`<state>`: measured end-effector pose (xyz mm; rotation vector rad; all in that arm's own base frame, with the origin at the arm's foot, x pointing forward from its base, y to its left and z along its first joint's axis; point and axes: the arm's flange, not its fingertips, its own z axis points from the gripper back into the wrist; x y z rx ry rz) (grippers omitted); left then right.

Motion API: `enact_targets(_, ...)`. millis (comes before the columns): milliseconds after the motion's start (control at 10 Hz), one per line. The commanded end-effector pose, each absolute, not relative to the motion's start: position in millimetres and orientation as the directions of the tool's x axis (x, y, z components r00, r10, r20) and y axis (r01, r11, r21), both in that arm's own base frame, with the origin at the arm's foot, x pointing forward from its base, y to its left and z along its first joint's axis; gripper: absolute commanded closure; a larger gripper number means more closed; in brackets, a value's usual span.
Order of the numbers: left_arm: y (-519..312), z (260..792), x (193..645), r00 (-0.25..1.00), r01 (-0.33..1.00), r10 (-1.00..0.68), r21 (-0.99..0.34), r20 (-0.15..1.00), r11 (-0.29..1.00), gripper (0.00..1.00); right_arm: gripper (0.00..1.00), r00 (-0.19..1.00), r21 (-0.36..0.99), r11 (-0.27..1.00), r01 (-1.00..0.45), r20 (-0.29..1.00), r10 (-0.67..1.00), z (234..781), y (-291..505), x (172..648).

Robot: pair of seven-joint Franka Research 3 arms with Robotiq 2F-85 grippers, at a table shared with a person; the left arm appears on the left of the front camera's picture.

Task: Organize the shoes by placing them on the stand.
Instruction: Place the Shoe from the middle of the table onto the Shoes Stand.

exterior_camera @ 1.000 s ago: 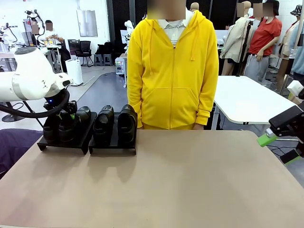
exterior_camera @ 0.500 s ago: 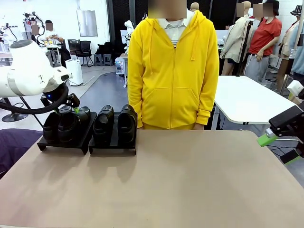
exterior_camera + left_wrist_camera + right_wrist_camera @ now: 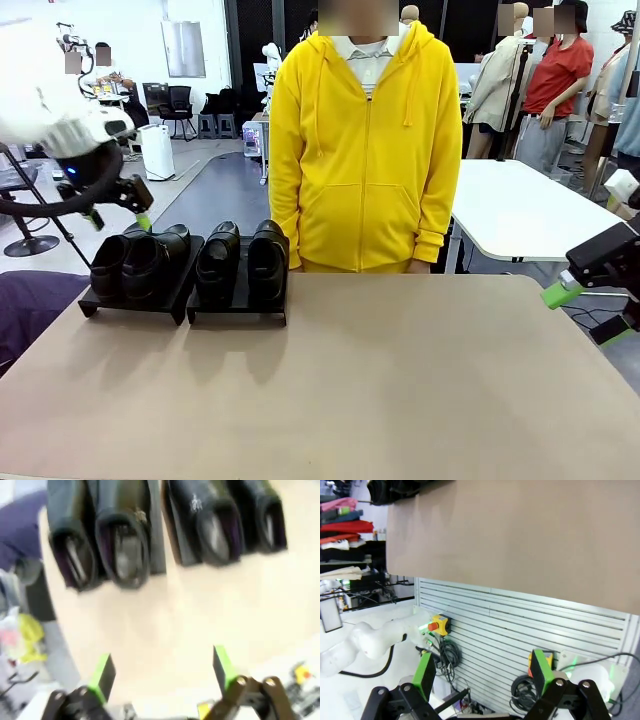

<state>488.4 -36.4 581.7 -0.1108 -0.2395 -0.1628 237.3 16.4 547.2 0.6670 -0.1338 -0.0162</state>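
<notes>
Four glossy black shoes sit in pairs on two black stands at the table's far left. One pair (image 3: 130,265) is on the left stand (image 3: 178,295), the other pair (image 3: 243,262) on the right stand (image 3: 238,312). My left gripper (image 3: 118,214) hangs open and empty well above the table, on the near side of the left pair. In the blurred left wrist view its green fingertips (image 3: 102,675) spread wide, with the shoes (image 3: 125,550) lined up along the top. At the table's right edge my right gripper (image 3: 585,312) stays open and empty; its fingers (image 3: 425,674) frame the table's edge.
A person in a yellow hoodie (image 3: 365,150) stands at the far side, close behind the table. The tan tabletop (image 3: 380,380) stretches bare from the stands to the right edge. A white table (image 3: 520,210) stands beyond at the right.
My left gripper opened, let go of a shoe on the left stand, and lifted up and to the left. The right arm has not moved.
</notes>
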Motion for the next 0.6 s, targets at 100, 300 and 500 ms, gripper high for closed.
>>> enact_targets(100, 5.5, 610.2, 366.2, 0.987, 0.056, -0.018, -0.232, 0.162, 0.971, 0.00, 0.00, 0.991, 0.639, 0.769, -0.021, 0.114, -0.068, 551.3, 18.5, 237.4)
enact_targets(300, -2.9, 583.8, 306.4, 0.989, 0.105, -0.064, -0.323, 0.136, 0.941, 0.00, 0.00, 0.991, 0.639, 0.769, -0.021, 0.114, -0.068, 551.3, 18.5, 237.4)
enact_targets(500, -4.8, 565.9, 291.0, 0.994, 0.092, -0.060, -0.423, 0.090, 0.901, 0.00, 0.00, 0.991, 0.639, 0.769, -0.021, 0.114, -0.068, 551.3, 18.5, 237.4)
